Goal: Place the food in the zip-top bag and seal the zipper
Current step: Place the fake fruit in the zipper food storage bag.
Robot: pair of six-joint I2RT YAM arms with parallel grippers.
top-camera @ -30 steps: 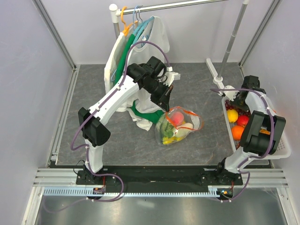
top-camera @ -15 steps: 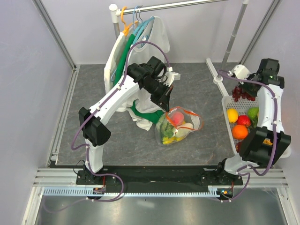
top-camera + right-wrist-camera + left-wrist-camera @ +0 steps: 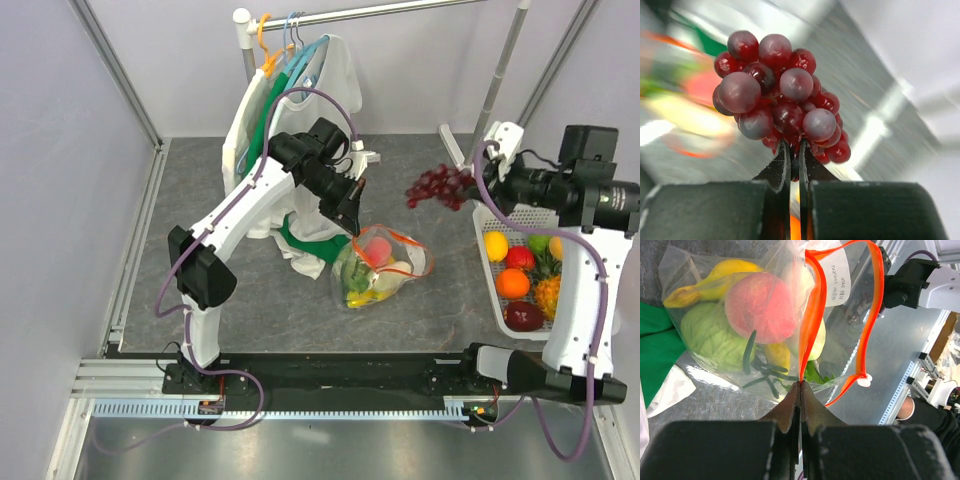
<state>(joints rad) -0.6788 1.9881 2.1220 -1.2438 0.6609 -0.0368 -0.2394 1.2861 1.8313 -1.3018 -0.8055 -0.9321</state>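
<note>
On the gray table [image 3: 440, 305], the zip-top bag [image 3: 385, 270] of fruit [image 3: 762, 307] lies near the middle, its orange zipper [image 3: 811, 325] pinched tight by the left gripper [image 3: 800, 386]. Up between bag and white basket [image 3: 490, 272], the right gripper [image 3: 794, 150] squeezes a bunch of red grapes [image 3: 780, 95].

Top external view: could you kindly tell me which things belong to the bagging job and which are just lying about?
Part of the job:
zip-top bag, food already inside
zipper, pinched by the left pincer
grapes, held in the right pincer
fruit in the white basket

Just lying about:
hanging clothes
clothes rail
</note>
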